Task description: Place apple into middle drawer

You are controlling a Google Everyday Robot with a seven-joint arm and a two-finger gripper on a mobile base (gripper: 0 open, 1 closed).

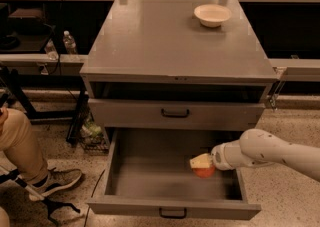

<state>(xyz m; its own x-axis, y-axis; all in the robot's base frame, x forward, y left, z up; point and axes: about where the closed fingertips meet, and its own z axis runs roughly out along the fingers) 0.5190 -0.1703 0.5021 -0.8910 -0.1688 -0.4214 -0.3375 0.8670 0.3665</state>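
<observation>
open middle drawer [150, 171] of a grey metal cabinet, pulled out toward 6 o'clock; its long axis runs from 9 to 3 o'clock, with the black handle at the front edge. the white arm [272, 150] enters from 3 o'clock and ends in the gripper [201, 165] over the tray's right half. the cream fingers [200, 160] are opening to release the apple [204, 172], which sits inside the tray at about 4 o'clock from its centre, near the right wall. the apple is round, with no evident long axis; its stem direction cannot be told. the drawer front above [175, 113] is closed. a white bowl [212, 15] stands on the tabletop [160, 41] toward 1 o'clock. a person's leg [20, 146] shows at 8 o'clock.
</observation>
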